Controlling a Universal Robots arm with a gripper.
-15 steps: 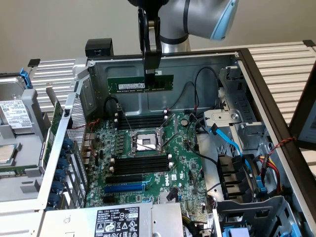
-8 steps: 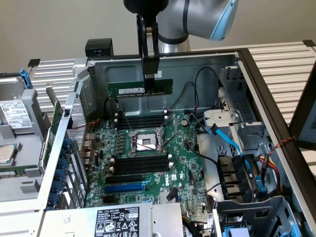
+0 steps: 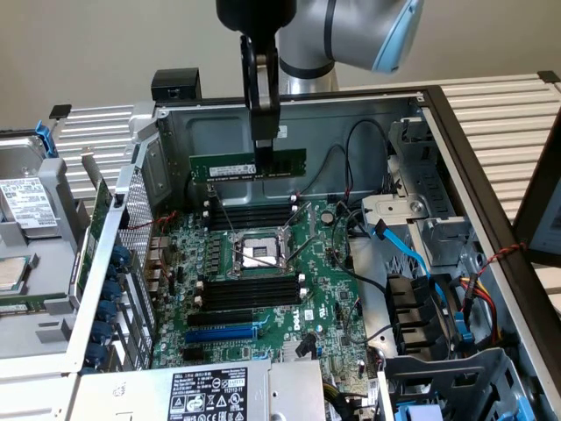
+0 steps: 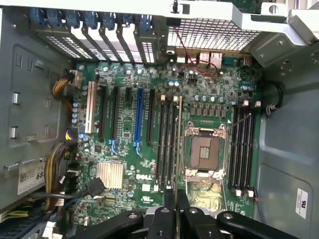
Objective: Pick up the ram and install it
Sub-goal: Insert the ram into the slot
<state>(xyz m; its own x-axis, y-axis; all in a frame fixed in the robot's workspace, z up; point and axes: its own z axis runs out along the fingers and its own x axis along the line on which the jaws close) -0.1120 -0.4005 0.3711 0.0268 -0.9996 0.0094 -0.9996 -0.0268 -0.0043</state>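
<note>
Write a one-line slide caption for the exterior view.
The gripper holds the ram lengthwise above the motherboard inside the open computer case, not yet seated in a slot.

Ram (image 3: 223, 166) in end effector (image 3: 262, 154) above motherboard (image 3: 326, 294)

We see an open computer case (image 3: 219, 132) with a green motherboard (image 3: 329, 303) lying in it, its bare CPU socket (image 3: 260, 254) sitting between two banks of black memory slots (image 3: 250, 292). Just beside one bank runs a long blue expansion slot (image 3: 221, 334). A blue data cable (image 3: 412, 254) curves through the case at the exterior view's right, and a silver finned heatsink (image 4: 110, 174) sits on the board.
</note>
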